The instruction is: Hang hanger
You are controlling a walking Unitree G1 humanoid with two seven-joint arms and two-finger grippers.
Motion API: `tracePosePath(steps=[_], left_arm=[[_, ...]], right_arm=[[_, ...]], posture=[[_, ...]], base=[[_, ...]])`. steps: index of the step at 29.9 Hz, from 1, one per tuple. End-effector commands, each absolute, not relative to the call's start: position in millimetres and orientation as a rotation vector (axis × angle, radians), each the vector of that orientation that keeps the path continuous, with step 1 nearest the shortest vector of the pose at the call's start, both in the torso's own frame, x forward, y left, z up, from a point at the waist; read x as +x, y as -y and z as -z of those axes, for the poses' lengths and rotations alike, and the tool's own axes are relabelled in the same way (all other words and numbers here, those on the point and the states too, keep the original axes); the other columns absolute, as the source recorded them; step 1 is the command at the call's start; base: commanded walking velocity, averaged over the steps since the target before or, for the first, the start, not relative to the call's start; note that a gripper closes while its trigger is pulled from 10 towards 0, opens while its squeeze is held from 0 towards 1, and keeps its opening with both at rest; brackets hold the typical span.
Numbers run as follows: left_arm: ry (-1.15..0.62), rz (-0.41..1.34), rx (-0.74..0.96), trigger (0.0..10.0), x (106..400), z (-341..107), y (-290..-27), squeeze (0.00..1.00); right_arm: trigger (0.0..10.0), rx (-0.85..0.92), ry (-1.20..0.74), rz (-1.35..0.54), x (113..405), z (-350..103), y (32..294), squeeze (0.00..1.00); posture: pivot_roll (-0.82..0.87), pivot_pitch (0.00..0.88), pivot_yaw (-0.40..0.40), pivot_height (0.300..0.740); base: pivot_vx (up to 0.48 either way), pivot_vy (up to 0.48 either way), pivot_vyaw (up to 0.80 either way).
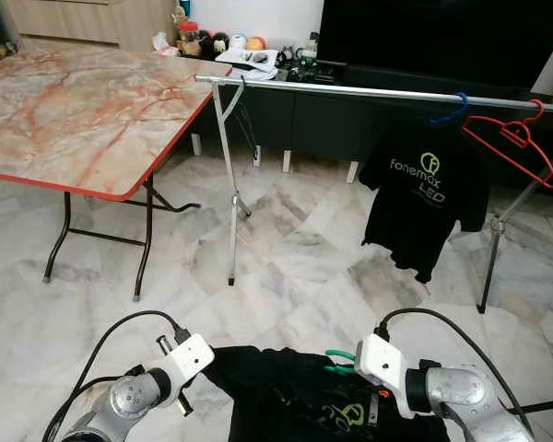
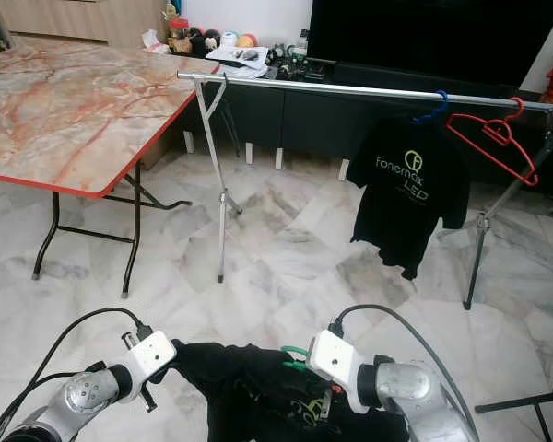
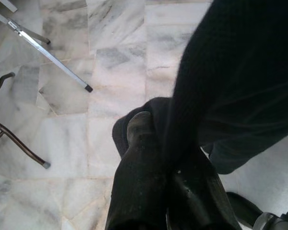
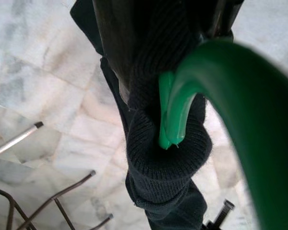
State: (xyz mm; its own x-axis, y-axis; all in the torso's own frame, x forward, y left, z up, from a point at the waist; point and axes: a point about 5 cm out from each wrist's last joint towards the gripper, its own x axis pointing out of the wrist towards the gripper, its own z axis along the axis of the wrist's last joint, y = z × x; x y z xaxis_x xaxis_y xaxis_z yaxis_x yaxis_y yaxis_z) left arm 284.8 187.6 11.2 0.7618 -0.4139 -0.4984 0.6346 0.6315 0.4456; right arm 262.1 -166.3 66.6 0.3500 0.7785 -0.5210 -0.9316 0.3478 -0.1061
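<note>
A black shirt (image 1: 276, 391) on a green hanger (image 1: 339, 361) hangs low between my two arms, just above the floor. In the left wrist view, my left gripper (image 3: 158, 158) is shut on a fold of the shirt's cloth at its left side. My right gripper (image 1: 352, 365) holds the hanger at the collar. The green hook (image 4: 175, 115) curves out of the knitted neck. Ahead stands a metal clothes rail (image 1: 350, 90). On it hang a black printed T-shirt (image 1: 424, 193) on a blue hanger (image 1: 452, 110) and a bare red hanger (image 1: 516, 138).
A marble-topped folding table (image 1: 74, 101) with a red rim stands at the left, its corner close to the rail's left end. The rail's legs (image 1: 230, 203) spread over the marble floor. A dark TV cabinet (image 1: 323, 110) with clutter on top runs behind the rail.
</note>
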Motion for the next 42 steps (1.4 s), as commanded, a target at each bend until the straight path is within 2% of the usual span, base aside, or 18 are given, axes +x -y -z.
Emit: tracePosePath(steps=[1, 3, 5, 9, 13, 19, 25, 35, 42], left_arm=[[-0.412, 0.590, 0.666, 0.0, 282.1, -7.5, -196.9, 0.00], [-0.494, 0.497, 0.749, 0.0, 281.2, -2.8, -213.9, 0.00], [-0.503, 0.485, 0.758, 0.0, 281.2, -2.4, -215.9, 0.00], [-0.665, 0.264, 0.787, 0.0, 276.4, 3.3, -247.2, 0.00], [-0.762, 0.254, 0.814, 0.0, 268.3, 9.6, -256.8, 0.00], [-0.912, 0.444, 0.849, 0.0, 252.8, 25.3, -248.4, 0.00], [-1.075, 0.596, 0.899, 0.0, 237.6, 34.1, -251.6, 0.00], [-1.134, 0.719, 0.846, 0.0, 235.7, 32.6, -246.7, 0.00], [-1.124, 0.784, 0.850, 0.0, 238.6, 29.5, -240.0, 0.00]], right_arm=[[10.0, -0.442, -0.400, -1.116, 266.4, -71.6, 173.5, 0.00], [10.0, -0.484, -0.406, -1.020, 275.8, -70.9, 182.7, 0.00], [10.0, -0.487, -0.406, -1.011, 276.7, -71.0, 183.5, 0.00], [10.0, -0.526, -0.437, -0.835, 292.3, -70.1, 197.5, 0.00], [10.0, -0.535, -0.440, -0.770, 297.6, -70.2, 203.6, 0.00], [10.0, -0.534, -0.414, -0.658, 307.9, -73.0, 208.2, 0.00], [10.0, -0.530, -0.408, -0.551, 316.4, -76.0, 215.6, 0.00], [10.0, -0.526, -0.429, -0.471, 322.5, -72.9, 218.4, 0.00], [10.0, -0.438, -0.413, -0.483, 325.0, -72.6, 209.8, 0.00]], posture=[[0.04, 0.083, -0.042, 0.740], [0.04, 0.083, -0.042, 0.740], [0.04, 0.083, -0.042, 0.740], [0.04, 0.082, -0.043, 0.740], [0.04, 0.082, -0.044, 0.740], [0.05, 0.083, -0.045, 0.740], [0.05, 0.085, -0.048, 0.740], [0.06, 0.084, -0.047, 0.740], [0.06, 0.084, -0.046, 0.740]], base=[[0.000, 0.000, 0.00], [0.000, 0.000, 0.00], [0.000, 0.000, 0.00], [0.000, 0.000, 0.00], [0.000, 0.000, 0.00], [0.000, 0.000, 0.00], [0.000, 0.000, 0.00], [0.000, 0.000, 0.00], [0.000, 0.000, 0.00]])
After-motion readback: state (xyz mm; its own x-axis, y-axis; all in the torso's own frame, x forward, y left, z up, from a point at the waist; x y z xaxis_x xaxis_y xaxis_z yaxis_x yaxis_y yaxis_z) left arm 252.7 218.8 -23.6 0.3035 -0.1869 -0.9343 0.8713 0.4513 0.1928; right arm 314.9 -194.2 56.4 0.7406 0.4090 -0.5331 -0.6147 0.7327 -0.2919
